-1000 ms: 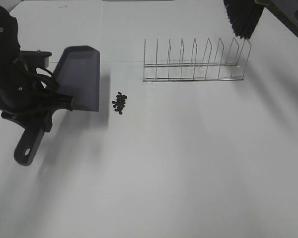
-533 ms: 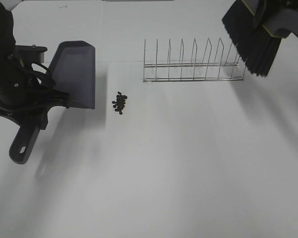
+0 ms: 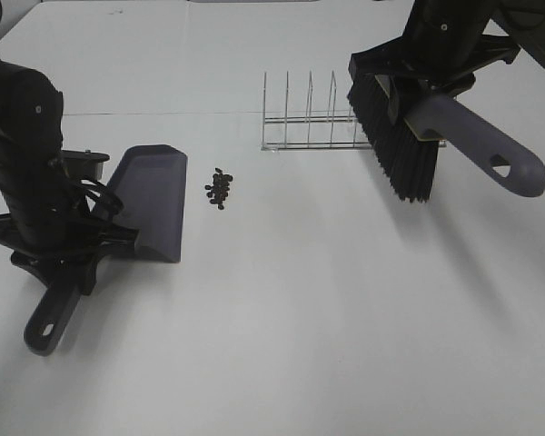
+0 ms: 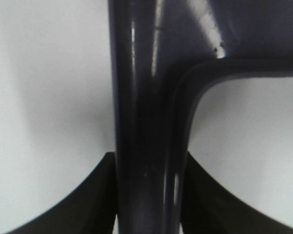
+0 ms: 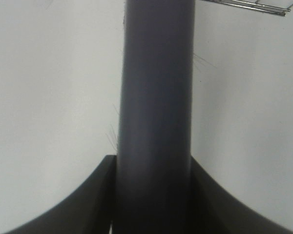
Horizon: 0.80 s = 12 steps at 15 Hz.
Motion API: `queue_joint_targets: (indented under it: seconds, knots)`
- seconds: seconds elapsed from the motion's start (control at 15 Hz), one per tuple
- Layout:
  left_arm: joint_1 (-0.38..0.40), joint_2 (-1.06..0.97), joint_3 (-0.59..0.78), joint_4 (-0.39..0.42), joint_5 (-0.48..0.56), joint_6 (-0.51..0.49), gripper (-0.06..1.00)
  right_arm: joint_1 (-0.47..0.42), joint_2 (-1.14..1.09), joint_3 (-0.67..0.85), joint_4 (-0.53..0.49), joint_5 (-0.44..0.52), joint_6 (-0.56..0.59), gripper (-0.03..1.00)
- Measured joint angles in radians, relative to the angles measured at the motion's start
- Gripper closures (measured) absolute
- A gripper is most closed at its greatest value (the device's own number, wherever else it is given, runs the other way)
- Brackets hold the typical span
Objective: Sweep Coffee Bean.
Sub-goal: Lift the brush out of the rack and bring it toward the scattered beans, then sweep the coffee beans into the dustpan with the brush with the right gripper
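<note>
The coffee bean (image 3: 220, 189) cluster lies on the white table (image 3: 300, 345), a little in front of the wire rack (image 3: 304, 127) and just past its left end, near it but not touching it. The grey dustpan (image 3: 154, 202) stands further to the left of the rack than the beans do. Its open edge is turned toward them, just beside them, with a narrow strip of bare table between. Whether this edge touches the table cannot be told.

The left gripper (image 3: 73, 252) is clamped on the handle of the dustpan; in the left wrist view its two fingers (image 4: 88, 204) press on both sides of the handle. The right gripper (image 3: 429, 86) is clamped in the same way on the handle of the brush (image 3: 398, 141). The brush hangs over the right end of the rack and hides that part of it in the high view. Its black bristles point down, and the tips come to the front of the rack. The handle runs away from the rack to the right. The brush is well apart from the beans.
</note>
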Motion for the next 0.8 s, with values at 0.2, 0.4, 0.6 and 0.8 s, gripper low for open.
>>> queue_joint_targets:
  seconds: [0.2, 0.4, 0.6, 0.8]
  knots:
    - [-0.018, 0.040, 0.000, -0.037, -0.032, 0.029, 0.62, 0.021, 0.067, 0.000, -0.025, 0.000, 0.030, 0.69]
    - [-0.048, 0.046, -0.001, -0.060, -0.041, 0.033, 0.62, 0.040, 0.132, 0.000, -0.043, -0.004, 0.040, 0.69]
    - [-0.050, 0.055, -0.008, -0.075, -0.034, 0.033, 0.62, 0.102, 0.214, -0.056, -0.050, 0.007, 0.041, 0.69]
    - [-0.050, 0.056, -0.009, -0.078, -0.033, 0.035, 0.62, 0.188, 0.320, -0.213, -0.053, 0.077, 0.041, 0.69]
